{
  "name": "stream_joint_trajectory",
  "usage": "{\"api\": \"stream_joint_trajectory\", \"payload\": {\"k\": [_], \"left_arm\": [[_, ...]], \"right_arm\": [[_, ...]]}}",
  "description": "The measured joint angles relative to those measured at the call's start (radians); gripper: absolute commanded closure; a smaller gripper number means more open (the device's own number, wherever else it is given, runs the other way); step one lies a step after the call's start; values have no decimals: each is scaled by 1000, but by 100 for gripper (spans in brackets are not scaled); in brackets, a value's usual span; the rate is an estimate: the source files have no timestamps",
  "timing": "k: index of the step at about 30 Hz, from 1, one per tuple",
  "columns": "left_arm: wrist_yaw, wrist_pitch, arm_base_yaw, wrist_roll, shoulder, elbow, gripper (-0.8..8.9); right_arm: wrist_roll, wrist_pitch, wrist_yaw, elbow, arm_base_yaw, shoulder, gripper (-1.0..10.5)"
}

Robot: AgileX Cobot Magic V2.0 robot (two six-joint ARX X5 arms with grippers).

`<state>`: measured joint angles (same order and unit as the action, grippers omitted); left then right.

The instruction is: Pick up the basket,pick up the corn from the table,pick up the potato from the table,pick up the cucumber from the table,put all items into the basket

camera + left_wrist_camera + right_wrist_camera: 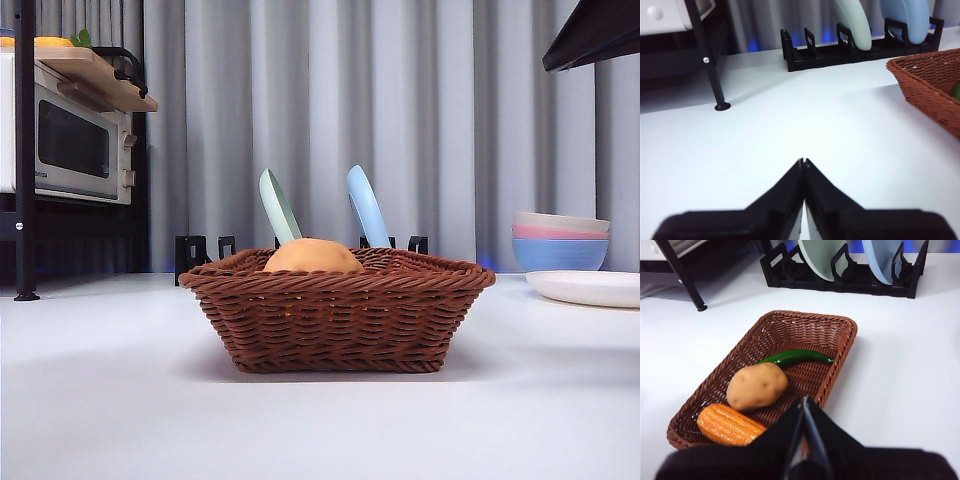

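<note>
We see the basket (790, 347) standing on the white table (100, 400), and all three vegetables lie inside it. In the right wrist view the potato (757, 386) rests in the middle of the woven floor. The corn (729, 425) lies just beside it at one end of the basket, and the two look to be touching. The cucumber (794, 357) stretches along the other side of the potato, its tip pointing toward the basket's side wall; one end slips behind the potato.

From the front we make out only the rounded top of the potato (312, 257) rising over the braided rim of the basket (338, 320); the corn and cucumber are hidden by the wall.

The right gripper (804, 401) hangs high to the right of the basket with its two black jaws pressed together and nothing between them. The left gripper (803, 162) sits well apart from the basket over bare table, its jaws likewise closed tip to tip and empty; we catch only a corner of the basket (930, 85) at the edge of its view.

Behind the basket stands a black dish rack (192, 255) holding a pale green plate (279, 208) and a light blue plate (368, 207). Stacked pastel bowls (560, 241) and a white plate (588, 288) sit off to one side, a microwave (70, 145) to the other.
</note>
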<state>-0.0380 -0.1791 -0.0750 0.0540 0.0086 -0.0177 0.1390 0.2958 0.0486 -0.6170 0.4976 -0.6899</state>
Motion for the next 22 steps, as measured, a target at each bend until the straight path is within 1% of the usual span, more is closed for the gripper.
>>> {"api": "stream_joint_trajectory", "payload": {"k": [9,22], "left_arm": [[8,-3,9,-22,-4,0,816],[9,-3,9,-29,-4,0,817]], "right_arm": [[0,2,0,0,0,0,945],[0,2,0,0,0,0,945]]}}
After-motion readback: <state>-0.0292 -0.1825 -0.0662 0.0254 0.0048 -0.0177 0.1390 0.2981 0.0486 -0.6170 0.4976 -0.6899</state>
